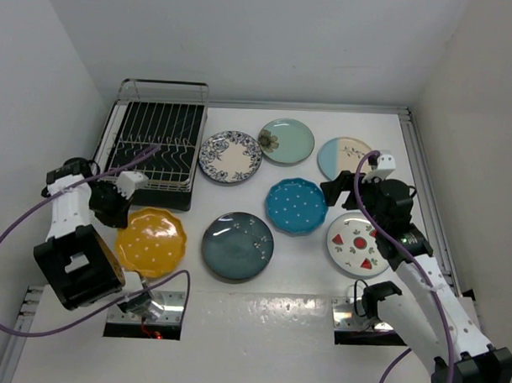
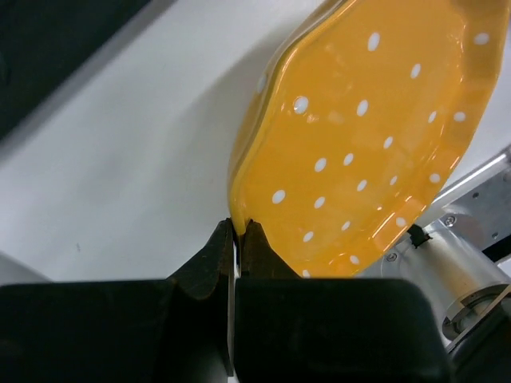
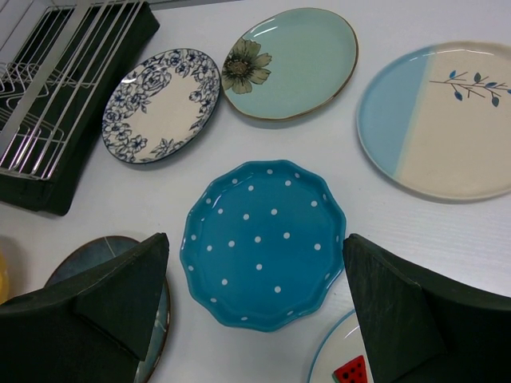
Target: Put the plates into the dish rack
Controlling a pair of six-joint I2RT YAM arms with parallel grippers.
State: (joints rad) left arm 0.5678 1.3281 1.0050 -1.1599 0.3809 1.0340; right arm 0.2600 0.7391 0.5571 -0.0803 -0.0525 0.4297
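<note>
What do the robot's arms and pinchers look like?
The left arm and right arm have smooth white shells with chunky black joints. A thin purple cable loops along each one. The left gripper and right gripper have dark, wedge-shaped fingers.

Surface: white table [image 1: 299, 273] | Enclosure: plain white walls [image 1: 244, 40] on far, left and right sides | Edge: silver rail [image 1: 422, 168] along table's right side

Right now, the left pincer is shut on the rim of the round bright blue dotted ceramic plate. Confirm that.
Wrong plate: the left pincer is shut on the rim of the round yellow dotted ceramic plate, as the left wrist view shows.
</note>
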